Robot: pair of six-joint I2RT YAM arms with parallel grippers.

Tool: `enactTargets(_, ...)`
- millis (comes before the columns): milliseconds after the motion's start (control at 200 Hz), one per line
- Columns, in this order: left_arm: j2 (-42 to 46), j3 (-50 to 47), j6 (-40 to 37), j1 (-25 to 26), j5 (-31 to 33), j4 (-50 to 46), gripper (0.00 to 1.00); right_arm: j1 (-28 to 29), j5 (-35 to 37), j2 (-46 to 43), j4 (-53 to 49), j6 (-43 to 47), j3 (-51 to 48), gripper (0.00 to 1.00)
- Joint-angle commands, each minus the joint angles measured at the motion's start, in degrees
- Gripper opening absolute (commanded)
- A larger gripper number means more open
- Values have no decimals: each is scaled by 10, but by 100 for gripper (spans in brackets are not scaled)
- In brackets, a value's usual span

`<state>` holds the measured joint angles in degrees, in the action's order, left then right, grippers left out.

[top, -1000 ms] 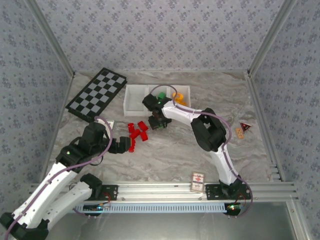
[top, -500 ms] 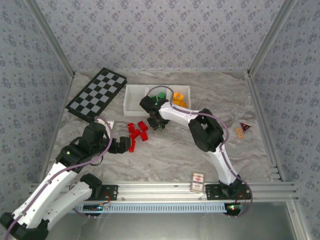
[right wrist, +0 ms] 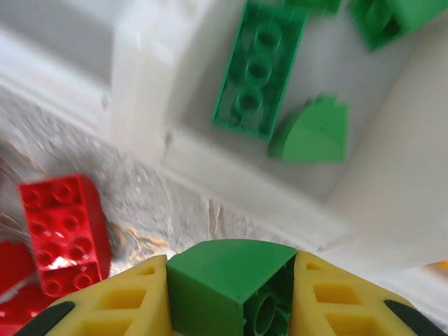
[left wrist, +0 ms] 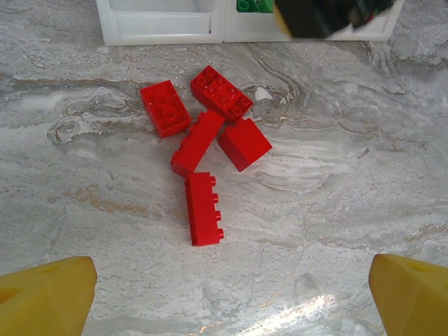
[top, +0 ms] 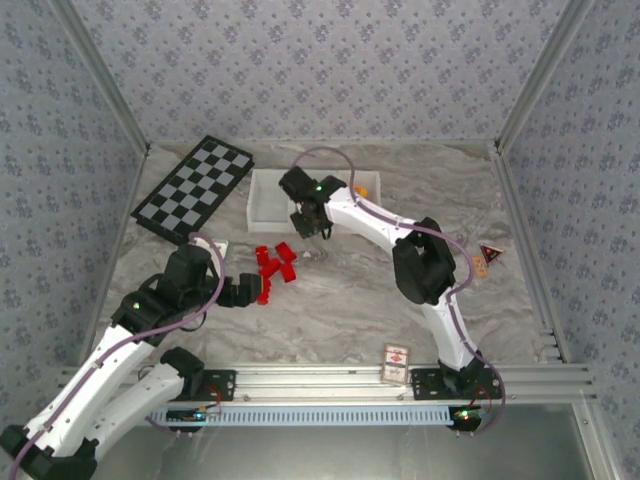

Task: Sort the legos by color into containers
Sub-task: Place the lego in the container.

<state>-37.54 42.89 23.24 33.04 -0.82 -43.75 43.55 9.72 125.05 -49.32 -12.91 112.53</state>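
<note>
Right gripper [right wrist: 231, 308] clamping green curved-top brick [right wrist: 222, 276] between yellow fingers [right wrist: 119, 311], hanging at near wall of white three-bin tray [right wrist: 143, 91]. Other green legos [right wrist: 260, 66] lying inside tray's middle bin. Five red bricks [left wrist: 207, 143] clustering on marbled tabletop [left wrist: 336, 196] just outside tray's near wall. Left gripper [left wrist: 231, 297] gaping wide, gripping nothing, sitting beyond red cluster from tray.

Left arm low, left tool [left wrist: 227, 297] wide open. Right arm outstretched, right tool [top: 311, 224] clamping green lego [right wrist: 217, 280].
</note>
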Motion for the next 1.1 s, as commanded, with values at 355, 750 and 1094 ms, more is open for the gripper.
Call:
enactTargets(355, 4, 0, 3, 6, -4, 0, 100, -92, -109, 126, -39, 18, 203, 36)
enactTargets(750, -9, 0, 4, 6, 0, -1, 100, -98, -118, 120, -22, 14, 194, 64)
enactTargets(1094, -25, 2, 11, 6, 6, -7, 100, -84, -114, 3, 37, 10, 77, 70)
